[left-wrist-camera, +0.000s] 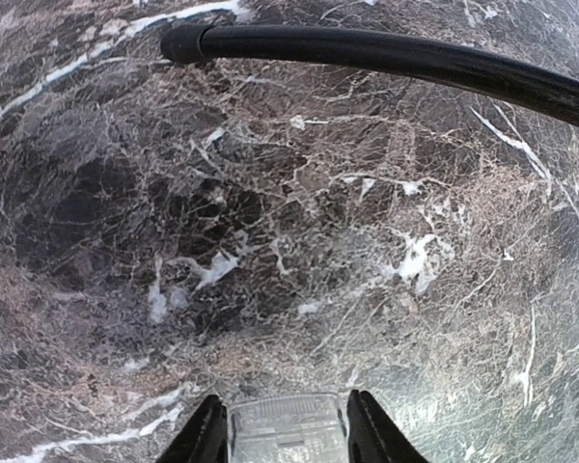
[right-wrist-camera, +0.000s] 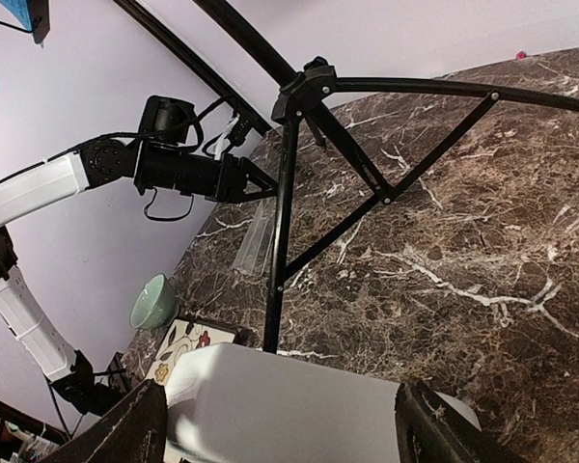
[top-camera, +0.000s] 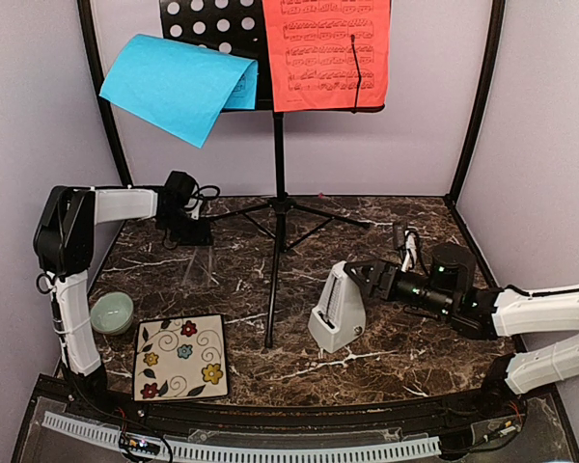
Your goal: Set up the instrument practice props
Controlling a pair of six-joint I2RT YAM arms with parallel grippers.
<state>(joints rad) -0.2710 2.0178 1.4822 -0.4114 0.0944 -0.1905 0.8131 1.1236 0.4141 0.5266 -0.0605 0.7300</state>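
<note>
From above, the right claw (top-camera: 355, 275) is open around the top of the whitish metronome (top-camera: 336, 313) beside the music stand (top-camera: 278, 193). Left wrist: the left claw (left-wrist-camera: 285, 434) is half open near a stand leg (left-wrist-camera: 367, 53). Right wrist: the metronome sits between the fingers (right-wrist-camera: 125, 429)

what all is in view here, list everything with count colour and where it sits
music stand: 1, black, back centre, tripod feet on the table
blue sheet: 1, blue, left side of the stand's desk, drooping off it
red sheet: 1, red, right side of the desk, flat
metronome: 1, whitish, right of the stand's near leg
floral tile: 1, cream with coloured flowers, near left
bowl: 1, pale green, left edge, beside the tile
table: 1, dark marble
left gripper: 1, black, open, over a clear object at back left
right gripper: 1, black, open around the metronome
</note>
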